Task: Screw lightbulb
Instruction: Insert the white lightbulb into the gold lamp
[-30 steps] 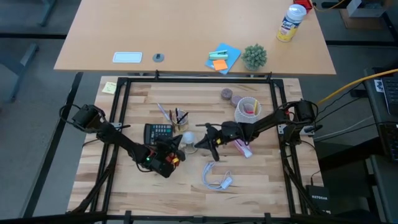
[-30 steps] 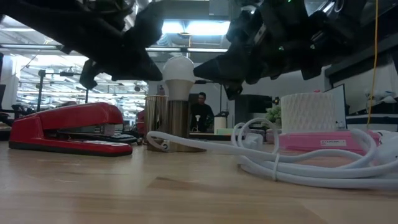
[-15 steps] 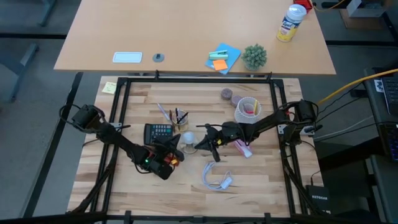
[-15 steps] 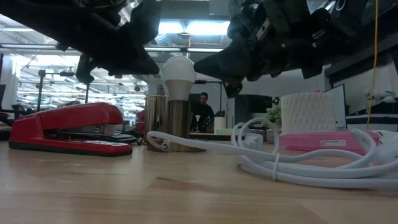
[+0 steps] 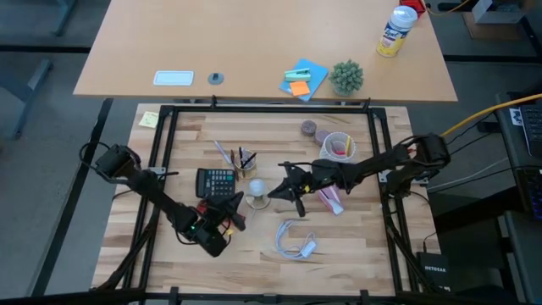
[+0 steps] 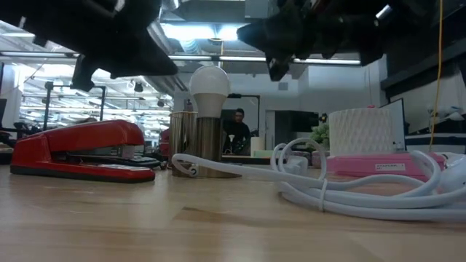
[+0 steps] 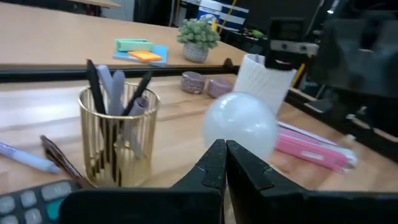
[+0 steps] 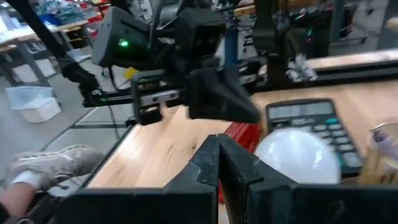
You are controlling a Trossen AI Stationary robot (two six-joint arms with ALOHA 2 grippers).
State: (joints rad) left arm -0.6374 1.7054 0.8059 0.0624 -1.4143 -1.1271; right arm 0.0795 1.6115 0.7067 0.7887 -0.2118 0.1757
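The lightbulb stands upright near the middle of the table, its smooth frosted-white globe at the top and its long axis vertical, seated in a short brassy cylindrical base just beside the gold wire pen holder. The left pincer and the right pincer flank it from either side without touching it, each with its dark fingers clenched together on nothing. The table is pale striped butcher-block wood, carrying a glossy red stapler and a looped white cable, with a bright workshop room beyond.
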